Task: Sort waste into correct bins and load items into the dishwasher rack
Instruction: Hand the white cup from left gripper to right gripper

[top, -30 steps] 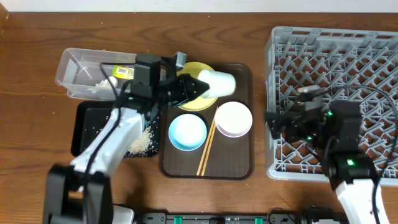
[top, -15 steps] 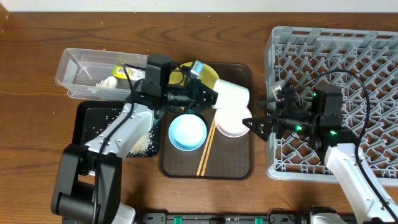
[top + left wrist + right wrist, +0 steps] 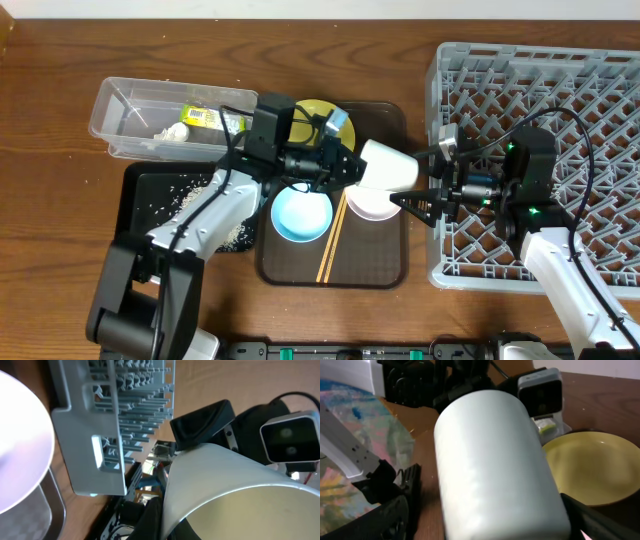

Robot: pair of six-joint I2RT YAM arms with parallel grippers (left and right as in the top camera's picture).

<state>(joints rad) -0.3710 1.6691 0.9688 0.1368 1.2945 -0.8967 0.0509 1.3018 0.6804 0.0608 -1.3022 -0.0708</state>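
Step in hand, as judged: handover of the cup (image 3: 388,168) from left arm to right, bound for the dishwasher rack (image 3: 600,90).

- Cup lies on its side in the air, above the brown serving tray (image 3: 390,270) and just over the white bowl (image 3: 372,205). Its closed end points at the rack.
- Left gripper (image 3: 350,165) is pinching the cup at the rim end. The left wrist view looks into the open mouth (image 3: 225,490).
- Right gripper (image 3: 418,182) has its fingers spread, one to each side of the cup's closed end (image 3: 495,475). Whether the pads touch the wall cannot be told.

Notes for you:
- Slide the right fingers further along the body before closing. A grip on the very end of a smooth, slightly tapered cup is likely to slip.
- Close the right fully, then release the left. Do not overlap the two motions.
- Draw the left straight back along the cup's axis, so it does not twist the cup.
- Stay high over the white bowl, the pale blue bowl (image 3: 301,213) and the chopsticks (image 3: 332,240) while retreating.
- Turn the cup mouth-down over a free row of pegs.
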